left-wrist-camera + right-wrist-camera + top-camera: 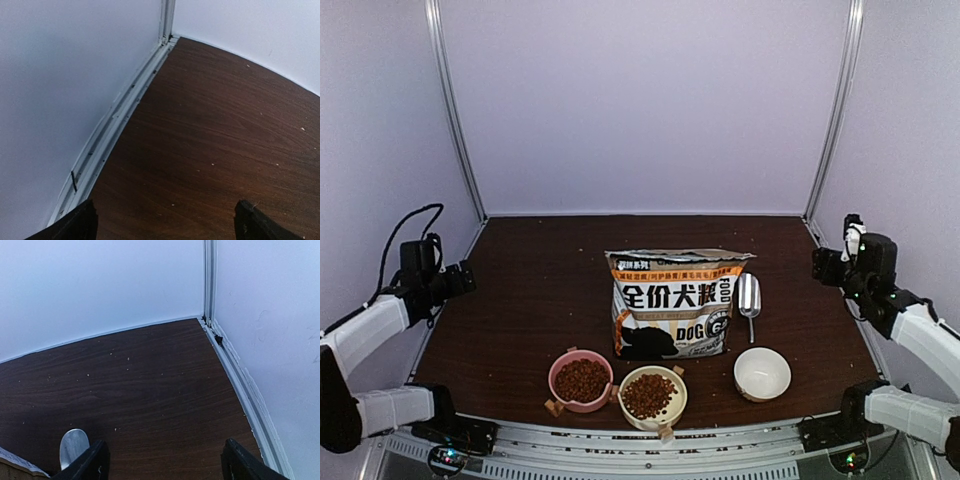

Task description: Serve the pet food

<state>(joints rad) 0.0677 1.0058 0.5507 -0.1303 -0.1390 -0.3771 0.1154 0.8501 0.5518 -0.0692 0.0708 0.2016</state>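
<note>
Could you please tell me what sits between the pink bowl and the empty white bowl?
A cream bowl holding pet food, shown in the top external view.

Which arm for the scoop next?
Right. The scoop lies right of the bag, near the empty white bowl, and shows in the right hand's wrist view; the left hand is on the bag's far side.

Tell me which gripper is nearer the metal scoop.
Right. The right gripper hangs to the right of the scoop; the left gripper is at the table's left edge, beyond the bag.
</note>
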